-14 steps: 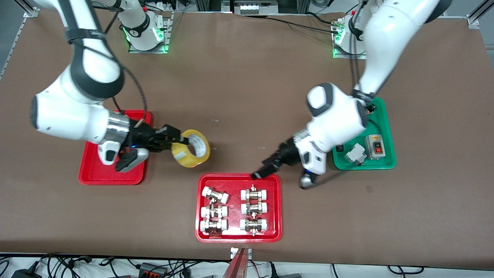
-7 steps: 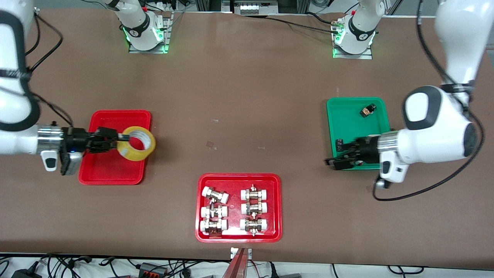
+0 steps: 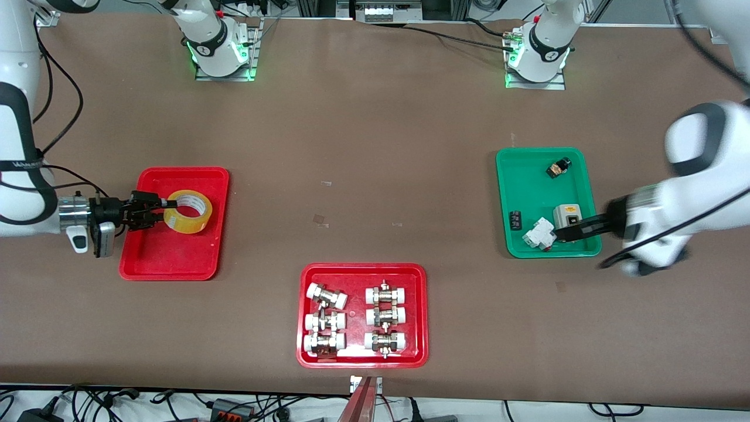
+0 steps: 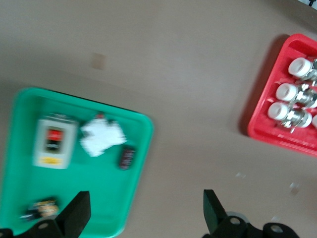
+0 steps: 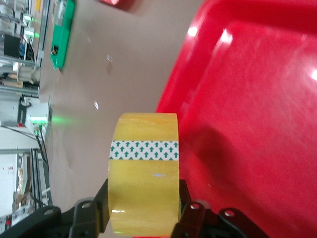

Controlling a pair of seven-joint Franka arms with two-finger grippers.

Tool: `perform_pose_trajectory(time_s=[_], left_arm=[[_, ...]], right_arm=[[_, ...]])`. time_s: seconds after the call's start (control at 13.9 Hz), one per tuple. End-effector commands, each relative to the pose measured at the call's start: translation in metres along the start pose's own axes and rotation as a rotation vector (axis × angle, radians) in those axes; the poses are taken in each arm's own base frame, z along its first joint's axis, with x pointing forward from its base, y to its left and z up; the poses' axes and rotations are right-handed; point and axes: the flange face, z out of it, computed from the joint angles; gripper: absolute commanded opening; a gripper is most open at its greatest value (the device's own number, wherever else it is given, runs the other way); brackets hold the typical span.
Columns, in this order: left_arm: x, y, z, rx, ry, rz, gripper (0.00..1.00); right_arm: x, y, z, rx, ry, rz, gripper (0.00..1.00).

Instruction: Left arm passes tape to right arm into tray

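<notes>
Tape (image 3: 187, 211) carried over tray (image 3: 176, 258), right gripper (image 3: 157, 212) clamped level

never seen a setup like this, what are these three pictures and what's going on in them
Two white robot arms work at a brown table. The wide picture looks down from a camera facing them; the other two come from cameras on each arm's wrist. The right gripper is shut on a roll of yellow tape, holding it over the plain red tray. The left gripper is open over the green tray of small electrical parts. Nearest the camera lies a second red tray of white-capped metal fittings.
</notes>
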Motion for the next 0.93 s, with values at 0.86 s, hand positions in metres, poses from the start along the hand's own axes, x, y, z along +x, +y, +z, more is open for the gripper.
perform_pose_trajectory(time_s=[0.86], left_arm=[[-0.121,0.019,-0.020,0.348,0.186,0.080,1.00]], right_arm=[[0.102,-0.178,-0.060,-0.720,-0.365,-0.141,1.00]])
